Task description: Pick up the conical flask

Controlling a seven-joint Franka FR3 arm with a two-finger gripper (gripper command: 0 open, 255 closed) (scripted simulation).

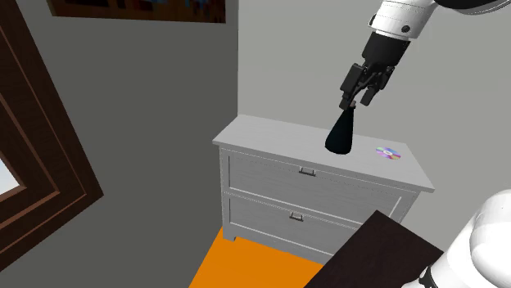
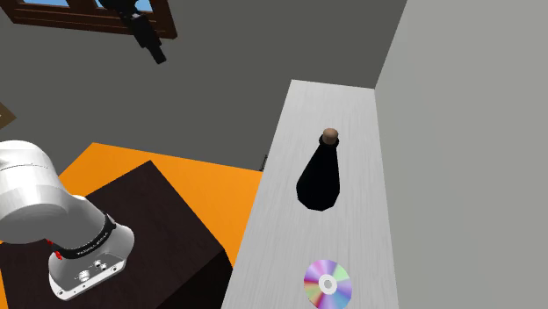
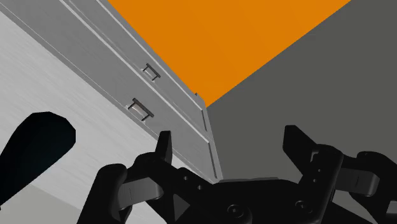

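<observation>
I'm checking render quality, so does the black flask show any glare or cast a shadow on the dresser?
Shoulder view: the flask is flat black, no glare, no shadow on the dresser. Second exterior view: the same, while the disc shows a rainbow sheen. Wrist view: no blur on the open pincer.

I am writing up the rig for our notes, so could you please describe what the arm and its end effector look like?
The arm has smooth, rounded white shells with dark joints; in the second exterior view a white segment ends in a black ring with small red marks. The end effector is all black, with two blocky fingers.
</observation>
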